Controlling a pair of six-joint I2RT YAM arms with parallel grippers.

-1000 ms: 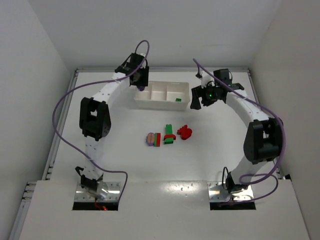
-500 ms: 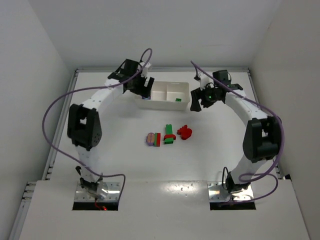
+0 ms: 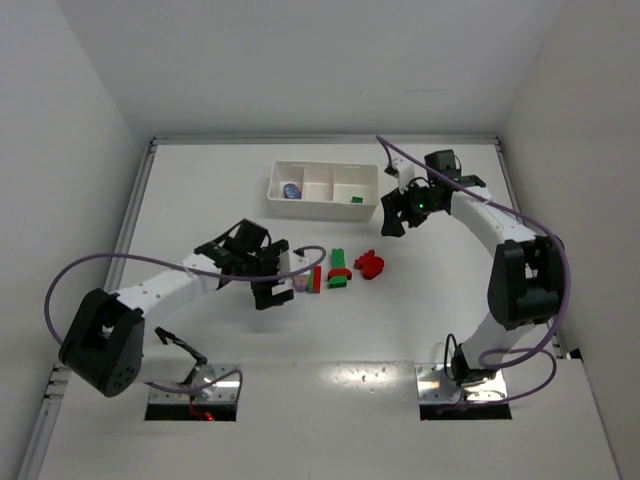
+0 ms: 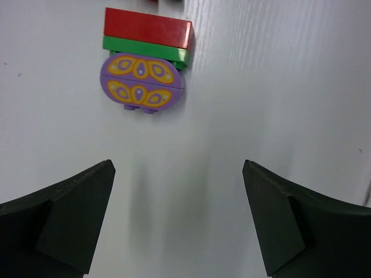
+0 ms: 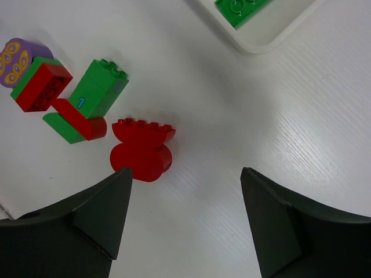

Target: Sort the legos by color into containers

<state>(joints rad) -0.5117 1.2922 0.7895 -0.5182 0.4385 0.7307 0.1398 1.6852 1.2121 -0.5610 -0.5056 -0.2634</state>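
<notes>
Right now the left pincer (image 4: pixel 177 169) hangs low over the bench (image 3: pixel 200 215), jaws spread wide and empty, just short of a purple oval lego (image 4: pixel 142 81) that touches a green lego (image 4: pixel 145 51), a red lego (image 4: pixel 148 28) against that. Near the white tray (image 3: pixel 322 212) the right pincer (image 5: pixel 186 172) hovers, jaws apart and holding nothing, above a rounded red lego (image 5: pixel 142 153). One blue-purple piece (image 3: pixel 291 190) sits in the tray's left compartment, a green brick (image 5: pixel 240 8) in its right.

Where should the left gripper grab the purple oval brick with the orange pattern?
By its two rounded ends, probably from straight above. The purple oval brick lies flat, one long side against the green brick, so no finger fits there; both ends are free, matching how the open left gripper closes.
</notes>
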